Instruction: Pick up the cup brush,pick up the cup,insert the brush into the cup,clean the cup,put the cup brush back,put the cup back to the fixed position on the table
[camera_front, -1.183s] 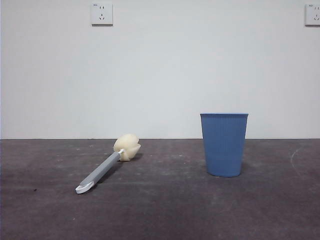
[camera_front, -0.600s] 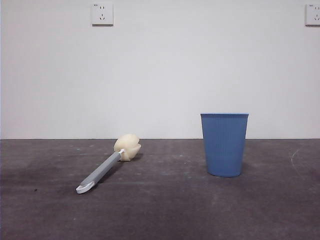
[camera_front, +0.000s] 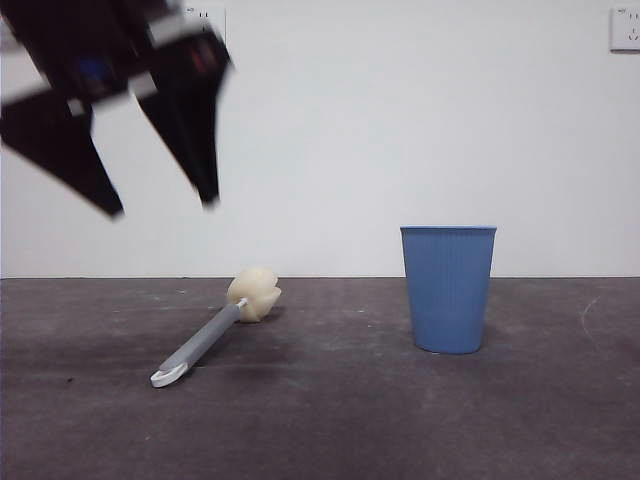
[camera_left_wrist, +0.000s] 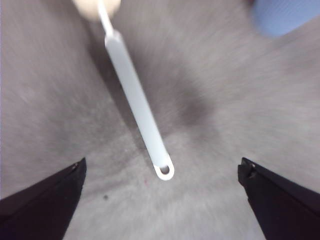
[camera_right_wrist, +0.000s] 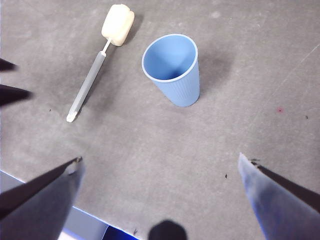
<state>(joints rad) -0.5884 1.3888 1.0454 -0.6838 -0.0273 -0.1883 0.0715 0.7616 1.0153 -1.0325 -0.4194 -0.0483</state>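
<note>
Jaws spread wide, the left gripper (camera_front: 160, 205) hangs in the air above and to the left of the cup brush (camera_front: 212, 333), its two black pointed fingers (camera_front: 190, 130) blurred against the pale wall and clear of everything below. The brush, a long slim grey handle with a white hooked end and a cream-yellow lobed sponge head, lies flat on the dark grey-brown matte table (camera_front: 330, 420), touched by nothing. Its sponge head points toward the wall and its hooked end toward the front camera.

Seen from the left wrist, the grey handle (camera_left_wrist: 135, 100) runs between the parted jaws, its looped white end nearest the left gripper (camera_left_wrist: 160, 172), with bare table on either side.

Well to the right of the brush stands the blue ribbed plastic cup (camera_front: 448, 288), a handleless tumbler tapering toward its base, upright with its open mouth up and apart from the brush. The right wrist view shows the cup's (camera_right_wrist: 172, 70) empty interior and the brush (camera_right_wrist: 97, 62) lying beside it.

Also open, the right gripper (camera_right_wrist: 160, 165) is held high over the table on the near side of the cup, holding nothing. A white wall socket (camera_front: 628, 28) sits on the wall above and to the right of the cup.
</note>
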